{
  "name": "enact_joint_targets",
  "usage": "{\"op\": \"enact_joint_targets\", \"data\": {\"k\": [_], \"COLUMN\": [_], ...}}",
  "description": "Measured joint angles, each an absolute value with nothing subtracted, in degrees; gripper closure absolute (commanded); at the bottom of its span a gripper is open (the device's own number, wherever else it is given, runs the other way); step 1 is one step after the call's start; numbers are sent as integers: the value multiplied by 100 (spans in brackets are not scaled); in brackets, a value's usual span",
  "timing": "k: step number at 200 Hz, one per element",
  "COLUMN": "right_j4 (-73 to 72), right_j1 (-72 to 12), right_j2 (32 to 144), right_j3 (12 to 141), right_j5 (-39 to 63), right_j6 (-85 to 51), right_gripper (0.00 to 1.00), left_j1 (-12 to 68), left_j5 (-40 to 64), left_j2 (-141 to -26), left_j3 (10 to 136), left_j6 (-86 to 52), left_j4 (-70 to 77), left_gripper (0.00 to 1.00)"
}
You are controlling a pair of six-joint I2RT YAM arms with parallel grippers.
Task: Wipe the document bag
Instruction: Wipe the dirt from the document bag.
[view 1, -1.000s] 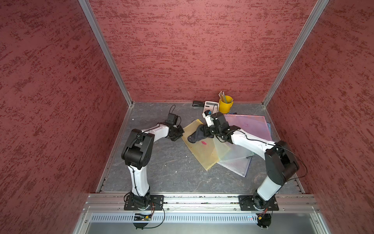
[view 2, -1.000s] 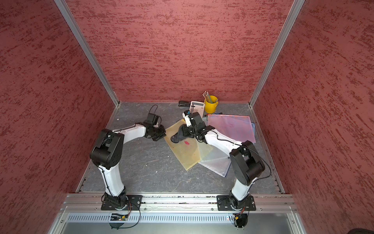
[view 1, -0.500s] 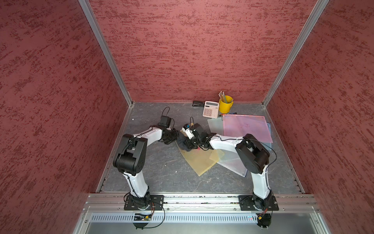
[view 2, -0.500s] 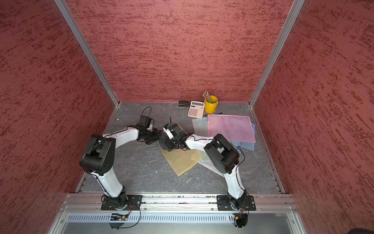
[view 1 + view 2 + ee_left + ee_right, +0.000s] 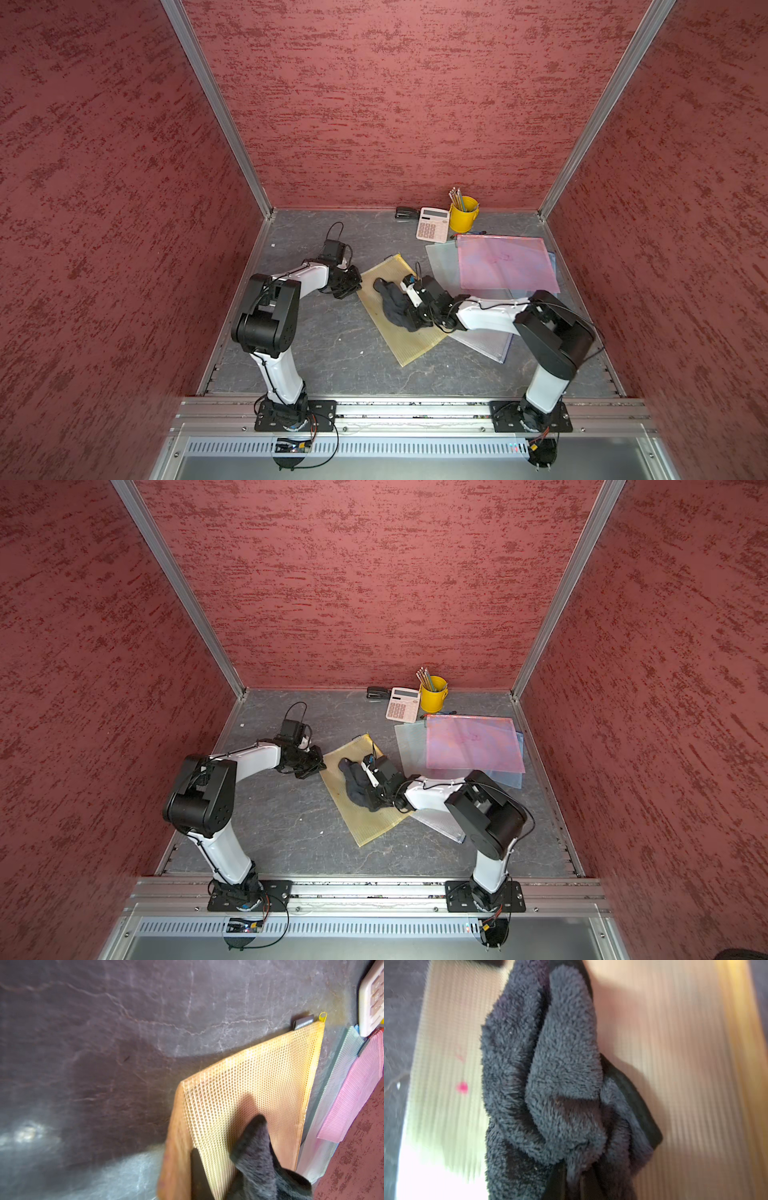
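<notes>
Top views: yellow mesh document bag [image 5: 415, 345] flat on grey desk [image 5: 332, 357], approx ctr of frame, lying diag., long axis running upper left to lower right. Dark fleecy cloth [image 5: 390, 305] bunched on bag's upper half.

Right tool [image 5: 409, 320] comes in from right of frame, jaws pinching a fold of the cloth, cloth down on bag surface. Right wrist view: cloth [image 5: 550, 1068] fills most of the pic, bag mesh [image 5: 675, 1084] behind it, blurred. Small pink mark [image 5: 462, 1087] on bag beside cloth.

Left tool [image 5: 352, 286] at bag's upper-left edge, jaws pressed together. Left wrist view: one dark finger [image 5: 198, 1172] lying over bag edge. Nipping the edge or only pressing it, can't tell.

Upper right of desk: pink bag [image 5: 507, 266] on top of clear ones. Calculator [image 5: 433, 224] and yellow cup [image 5: 463, 216] w/ pencils by back wall.
</notes>
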State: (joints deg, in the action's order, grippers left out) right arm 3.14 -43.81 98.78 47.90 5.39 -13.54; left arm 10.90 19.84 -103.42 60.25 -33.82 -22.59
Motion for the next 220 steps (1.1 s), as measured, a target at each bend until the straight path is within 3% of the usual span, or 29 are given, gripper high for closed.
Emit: {"op": "enact_joint_targets", "data": {"k": [26,50,79,104,137,220], "right_j4": [1363,2040,1562,991,648,1131], "right_j1": [-4278,-4182,-4143,-4145,-4213,-4480], "right_j2": [9467,9664,10702,11625,12269,9898], "right_j3": [4950,6130,8077,8659,7940,5098], "right_j5": [423,309,362,489,513,-71], "right_j6": [-1463,-1382,-1197,-1184,-1253,-2196], "right_gripper": [100,100,100,100,100,100], "left_j1": [1081,1138,1354,1496,1505,1024], "left_j5": [1920,1778,1627,1575,1474,1887], "left_j2": [-10403,-10462,-10495,-10495,-10495,-10495], "left_j3": [6208,6390,6458,6458,6458,6455], "left_j6": [-3002,-2714,-2558,-2563,-2617,-2908], "left_j4": [-2311,-2338,-2340,-2331,-2359,-2554], "left_gripper": [100,100,100,100,100,100]}}
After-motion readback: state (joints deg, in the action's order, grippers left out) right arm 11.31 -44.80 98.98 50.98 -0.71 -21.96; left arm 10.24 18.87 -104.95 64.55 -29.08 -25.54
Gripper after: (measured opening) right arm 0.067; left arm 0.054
